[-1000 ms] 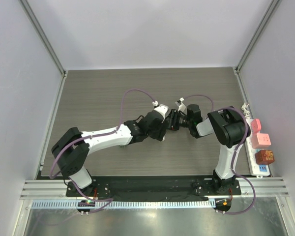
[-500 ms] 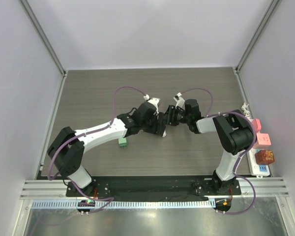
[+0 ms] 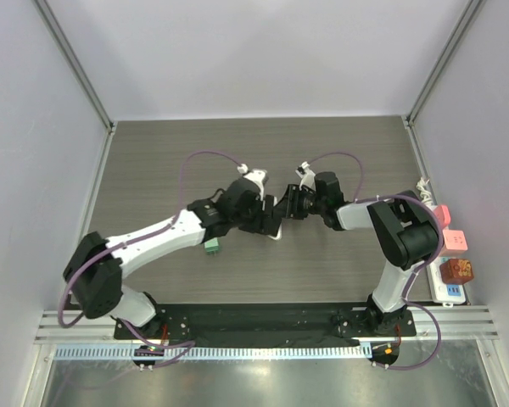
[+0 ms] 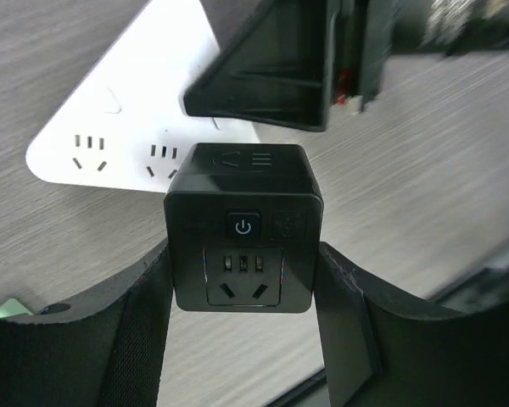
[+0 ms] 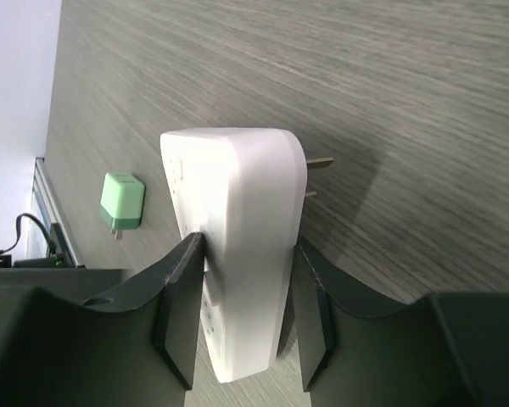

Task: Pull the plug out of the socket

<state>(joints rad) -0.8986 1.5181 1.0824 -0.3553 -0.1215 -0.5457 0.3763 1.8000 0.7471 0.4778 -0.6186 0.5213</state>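
A black cube plug with a power button and an outlet on its face sits between the fingers of my left gripper, which is shut on its sides. Just behind it lies the flat white socket, showing two free outlets. I cannot tell whether the plug's pins are still in the socket. My right gripper is shut on the white socket, held on edge with its own metal prongs sticking out. From above, the left gripper and right gripper meet mid-table.
A small green charger lies on the table under the left forearm, also seen as a green charger in the right wrist view. A white power strip with pink and orange adapters runs along the right edge.
The left gripper has risen slightly, and the right gripper has barely moved. The left arm has swung left and uncovered the green charger. Both grips look unchanged.
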